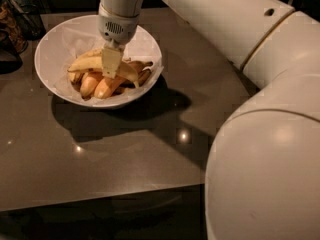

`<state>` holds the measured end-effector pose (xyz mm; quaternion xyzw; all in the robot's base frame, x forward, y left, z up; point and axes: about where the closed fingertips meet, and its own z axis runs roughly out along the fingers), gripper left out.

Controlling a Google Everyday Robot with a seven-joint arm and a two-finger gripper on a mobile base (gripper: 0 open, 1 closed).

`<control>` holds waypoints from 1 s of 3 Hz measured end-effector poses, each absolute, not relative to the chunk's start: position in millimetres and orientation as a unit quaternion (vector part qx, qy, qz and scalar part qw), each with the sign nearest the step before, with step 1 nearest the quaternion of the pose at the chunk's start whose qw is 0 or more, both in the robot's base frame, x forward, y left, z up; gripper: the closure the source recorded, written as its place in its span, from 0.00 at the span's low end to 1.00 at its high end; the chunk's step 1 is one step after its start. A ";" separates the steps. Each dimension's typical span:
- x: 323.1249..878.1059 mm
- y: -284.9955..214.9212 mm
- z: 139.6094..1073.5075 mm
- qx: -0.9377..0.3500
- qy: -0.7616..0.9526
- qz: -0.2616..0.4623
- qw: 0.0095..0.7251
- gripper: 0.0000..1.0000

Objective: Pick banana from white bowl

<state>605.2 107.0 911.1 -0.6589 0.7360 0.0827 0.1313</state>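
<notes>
The white bowl (pixel 55 44) stands on the dark table at the back left, lined with crinkled white paper. Several bananas lie in it. The long pale-yellow banana (pixel 87 64) lies across the top of the shorter orange-yellow ones (pixel 97 86). My gripper (pixel 111 66) reaches straight down into the bowl from above. Its near finger (pixel 111 60) stands in front of the middle of the long banana, and the jaws close across it. The far finger is hidden behind the banana.
The dark grey table (pixel 125 149) runs to a front edge near the bottom. My large white arm (pixel 250 44) fills the right side. Dark objects and a container (pixel 15 29) stand at the far left beside the bowl.
</notes>
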 end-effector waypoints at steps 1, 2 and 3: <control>608.1 84.5 926.1 -0.663 0.731 0.069 0.148 1.00; 614.1 64.4 940.4 -0.668 0.724 0.059 0.165 1.00; 614.0 64.4 940.4 -0.668 0.724 0.059 0.165 1.00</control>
